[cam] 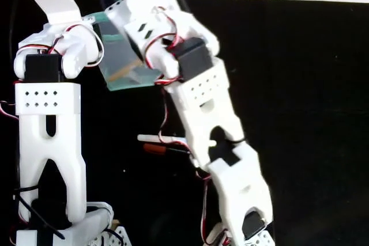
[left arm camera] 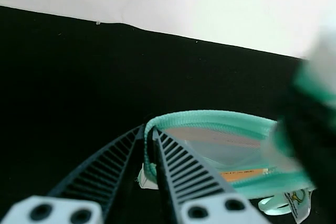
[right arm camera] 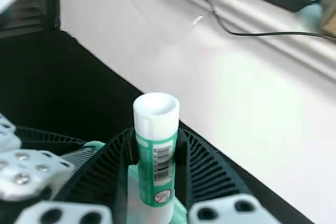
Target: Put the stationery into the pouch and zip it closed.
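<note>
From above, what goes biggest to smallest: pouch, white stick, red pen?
Biggest first: pouch, white stick, red pen. An arm hides part of both the stick and the pen, so their order is unsure.

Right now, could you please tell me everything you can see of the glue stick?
The glue stick is a slim, plastic-looking cylinder with a white cap on and a green-and-white label carrying a barcode. It is clamped around its labelled body by the right gripper, touching both black ribbed fingers, with the cap end protruding beyond their tips. The teal pouch shows close beside it; contact cannot be judged.
</note>
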